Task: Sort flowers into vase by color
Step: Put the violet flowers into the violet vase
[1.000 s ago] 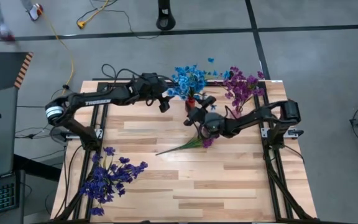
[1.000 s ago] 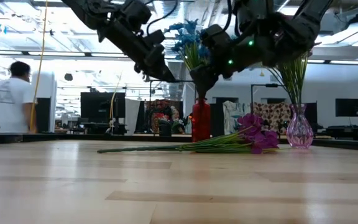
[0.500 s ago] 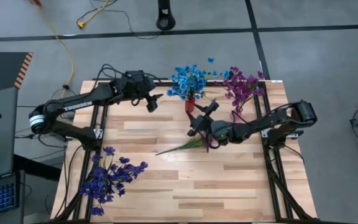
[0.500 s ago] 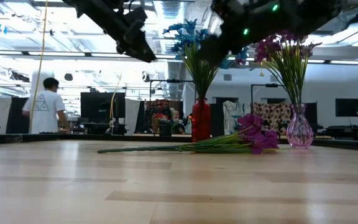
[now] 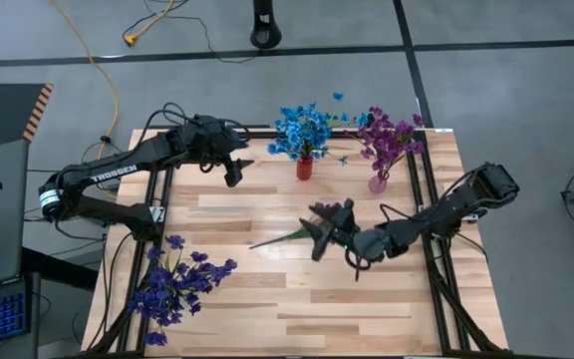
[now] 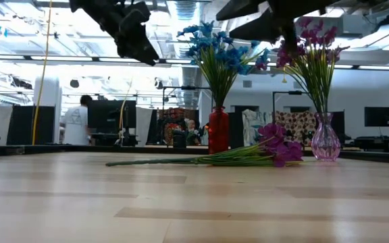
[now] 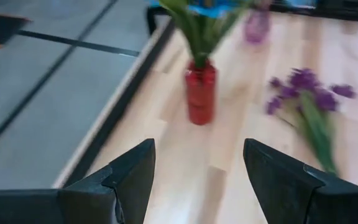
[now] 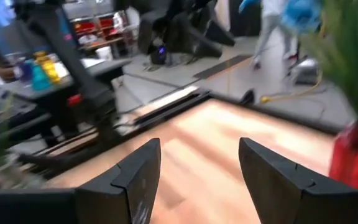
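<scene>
Wooden table (image 5: 297, 289) is carrying everything, dark frame rails running along its left and right edges.

Left arm is reaching in from the table's left side toward the far edge; left gripper (image 5: 233, 172) is hanging in the air above the table near the far-left part, left of the red vase (image 5: 305, 168). Fingers are standing apart, nothing between them. Its wrist view is looking past the spread fingers at the red vase and the lying purple bunch.

Right arm is stretching in from the right side toward the middle; right gripper (image 5: 324, 231) is hovering over the centre, right above the lying magenta flowers (image 5: 302, 231). Fingers are spread, holding nothing; in the low view it is sitting high, well clear of the tabletop.

Flowers, by group:
- dark violet flowers (image 5: 175, 284) are lying in a loose pile at the near-left corner, well apart from both grippers.
- blue flowers (image 5: 302, 130) are standing upright in the red vase at the far edge, middle.
- magenta bunch (image 5: 389, 138) is standing in the clear pink vase (image 5: 378, 183), just right of the red one.
- the lying magenta flowers are resting flat on the table centre, stems pointing left, blossoms toward the right.

A person (image 6: 78, 121) is showing in the room behind the table, far off.
</scene>
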